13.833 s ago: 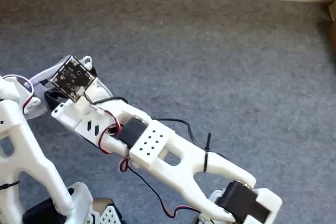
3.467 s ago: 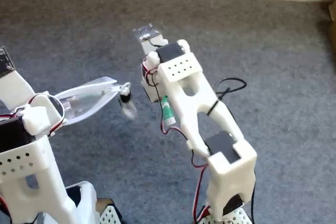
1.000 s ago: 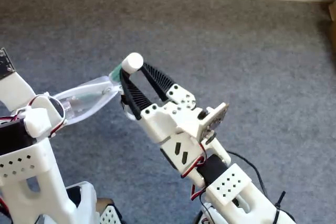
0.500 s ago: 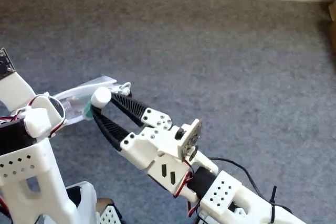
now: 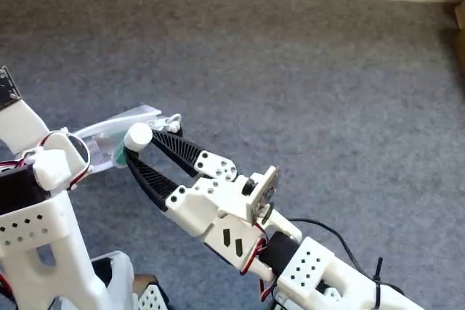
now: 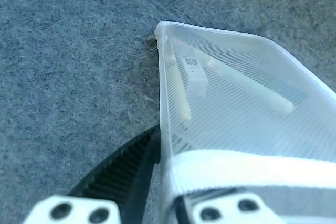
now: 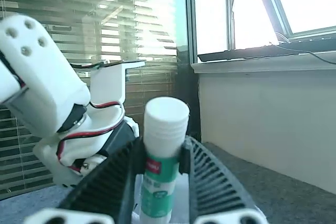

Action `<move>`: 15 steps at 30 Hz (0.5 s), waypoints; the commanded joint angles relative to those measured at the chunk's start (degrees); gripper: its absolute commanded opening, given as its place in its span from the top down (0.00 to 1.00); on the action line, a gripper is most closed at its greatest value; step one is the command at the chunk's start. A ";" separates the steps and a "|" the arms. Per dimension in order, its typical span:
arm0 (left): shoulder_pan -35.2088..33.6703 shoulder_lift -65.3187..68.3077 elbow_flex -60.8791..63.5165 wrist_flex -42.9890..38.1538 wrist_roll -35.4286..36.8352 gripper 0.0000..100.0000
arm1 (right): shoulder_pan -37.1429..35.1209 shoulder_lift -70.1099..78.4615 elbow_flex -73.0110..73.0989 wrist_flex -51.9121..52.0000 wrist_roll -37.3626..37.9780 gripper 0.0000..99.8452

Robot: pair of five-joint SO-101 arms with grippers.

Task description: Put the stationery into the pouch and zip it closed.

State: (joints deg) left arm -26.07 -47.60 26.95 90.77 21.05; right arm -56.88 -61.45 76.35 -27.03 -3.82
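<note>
A clear mesh pouch [image 5: 109,134] is held up off the grey carpet at the left by my left gripper [image 6: 160,148], which is shut on its edge. Through the pouch wall [image 6: 236,103] I see several pale stationery items inside. Its zip pull [image 5: 173,119] hangs at the far tip. My right gripper [image 5: 142,144] is shut on a glue stick [image 5: 135,139] with a white cap and green label. The stick stands against the side of the pouch, cap up. In the right wrist view the glue stick [image 7: 161,156] sits upright between my right gripper's [image 7: 161,148] black fingers [image 7: 113,179].
Grey carpet [image 5: 327,92] covers the whole surface, with a pale wall base along the far edge. The left arm's white body [image 5: 36,208] stands at the near left, and also shows behind the glue stick as a white arm [image 7: 58,103].
Over the last second my right gripper held the glue stick still at the pouch's side. The left arm and pouch stayed put.
</note>
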 commanded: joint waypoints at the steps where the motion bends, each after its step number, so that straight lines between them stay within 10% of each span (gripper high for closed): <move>1: 0.75 -0.66 -0.04 -1.23 -0.70 0.99 | -0.40 -1.01 -3.38 -1.45 -0.18 0.99; 15: 0.75 -0.57 -0.04 -1.23 -0.70 0.99 | 1.71 16.04 -11.12 -11.56 -0.18 0.99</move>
State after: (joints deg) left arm -26.07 -47.60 26.95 90.77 21.05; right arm -56.79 -46.15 69.58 -33.63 -3.82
